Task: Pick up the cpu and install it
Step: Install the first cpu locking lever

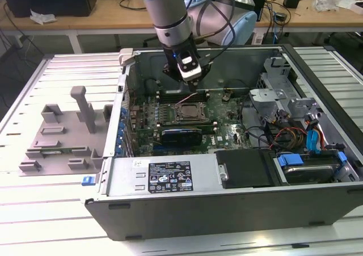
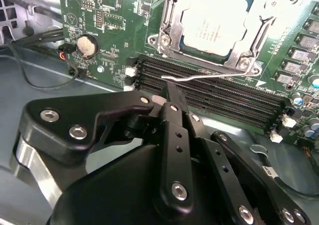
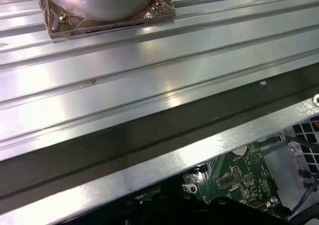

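The cpu (image 2: 215, 21) sits in the motherboard socket (image 2: 174, 33), silver top up, inside the metal frame, and you can see it in the second wrist view. Your gripper (image 1: 188, 80) hovers above the open computer case (image 1: 170, 179), over the memory slots (image 2: 219, 93) just beside the socket, holding nothing. Its fingers (image 2: 174, 98) look drawn together, tip ending near the thin wire lever (image 2: 199, 75). I'd judge the chip placed and the locking stage in hand: the lever looks unlatched. Closing it calls for a careful sideways-and-down press, without nudging the chip or scraping the board (image 2: 112, 23).
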